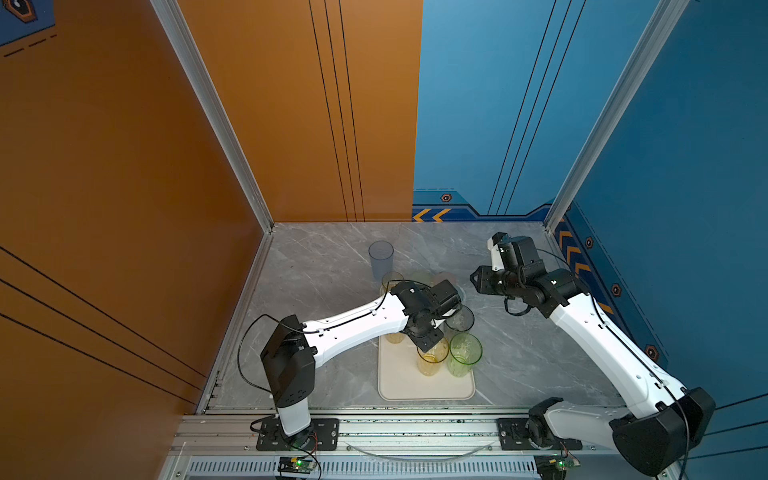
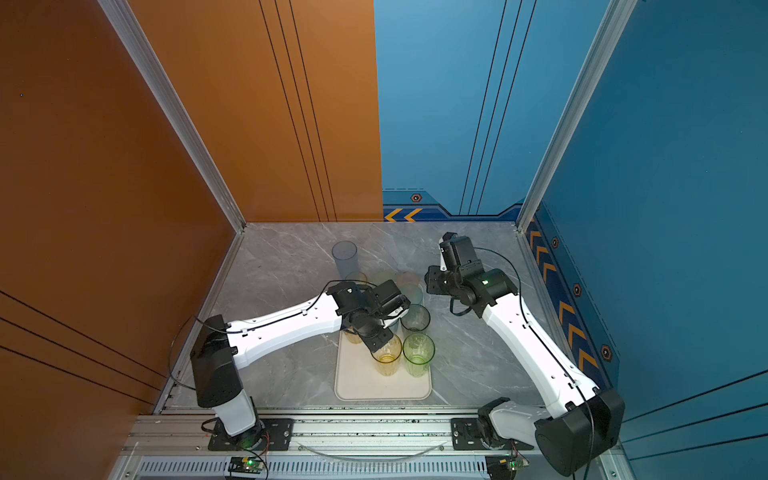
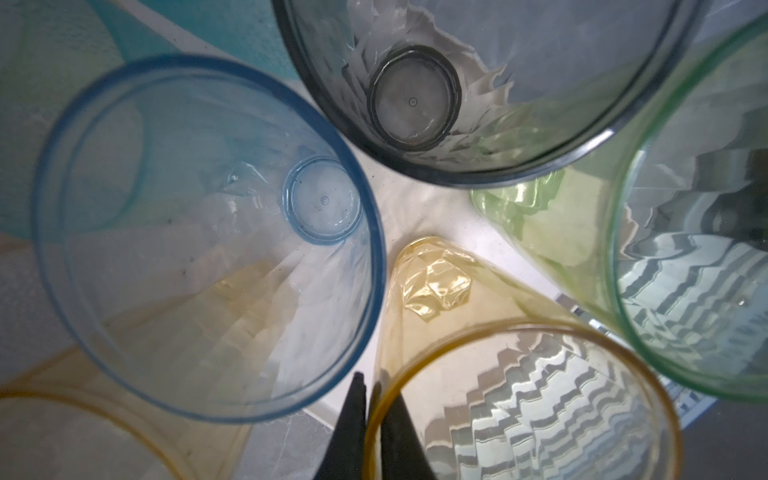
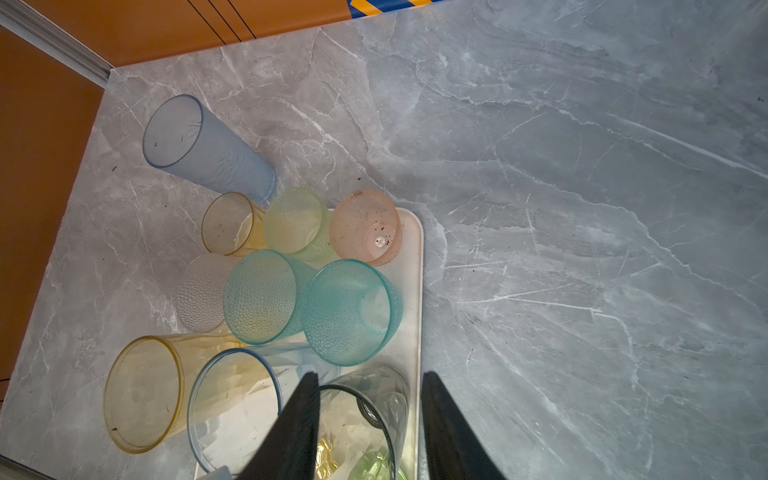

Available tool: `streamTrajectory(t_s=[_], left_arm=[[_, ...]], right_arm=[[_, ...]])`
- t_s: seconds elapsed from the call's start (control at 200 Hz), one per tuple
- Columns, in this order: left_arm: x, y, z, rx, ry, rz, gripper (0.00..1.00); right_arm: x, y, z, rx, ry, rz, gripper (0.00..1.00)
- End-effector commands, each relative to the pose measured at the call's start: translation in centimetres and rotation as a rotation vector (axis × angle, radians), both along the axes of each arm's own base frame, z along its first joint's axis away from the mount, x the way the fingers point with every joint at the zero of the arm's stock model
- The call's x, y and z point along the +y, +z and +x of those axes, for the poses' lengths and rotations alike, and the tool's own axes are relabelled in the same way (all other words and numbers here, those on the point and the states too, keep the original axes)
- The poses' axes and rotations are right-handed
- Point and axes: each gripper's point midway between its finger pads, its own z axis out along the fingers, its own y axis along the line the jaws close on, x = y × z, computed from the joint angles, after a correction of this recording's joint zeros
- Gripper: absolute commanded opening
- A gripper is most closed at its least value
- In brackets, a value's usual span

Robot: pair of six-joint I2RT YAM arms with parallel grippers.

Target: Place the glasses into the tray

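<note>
The cream tray (image 1: 399, 386) (image 2: 357, 386) lies at the front middle with several glasses standing in it. My left gripper (image 3: 374, 399) (image 1: 430, 340) is shut on the rim of a yellow glass (image 3: 519, 395) (image 1: 432, 361), one finger inside and one outside. That glass stands upright in the tray beside a green glass (image 1: 464, 353) (image 3: 685, 249), a grey glass (image 3: 457, 83) and a blue glass (image 3: 208, 232). My right gripper (image 4: 370, 399) (image 1: 478, 278) hangs open above the tray's right rim (image 4: 417, 291), holding nothing. Teal (image 4: 349, 311) and pink (image 4: 365, 226) glasses fill the far end.
A tall grey-blue tumbler (image 1: 380, 257) (image 4: 208, 149) stands on the marble table behind the tray. A clear frosted glass (image 4: 199, 291) and a large yellow one (image 4: 141, 390) stand at the tray's left side. Walls close in the left, back and right.
</note>
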Motion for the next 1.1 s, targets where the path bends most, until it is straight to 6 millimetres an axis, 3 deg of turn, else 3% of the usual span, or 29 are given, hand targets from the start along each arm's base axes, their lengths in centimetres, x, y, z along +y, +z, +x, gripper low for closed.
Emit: streamTrajectory(t_s=[0.0,1.097], left_arm=[[0.6,0.0,-0.3,0.012,-0.003,0.008,0.12],[0.4,2.7,-0.5,-0.034,-0.003,-0.054,0.14]], right_arm=[[0.3,0.6,0.3,-0.013,0.008,0.019,0.4],[0.4,1.1,0.0,-0.026,0.012,0.026,0.4]])
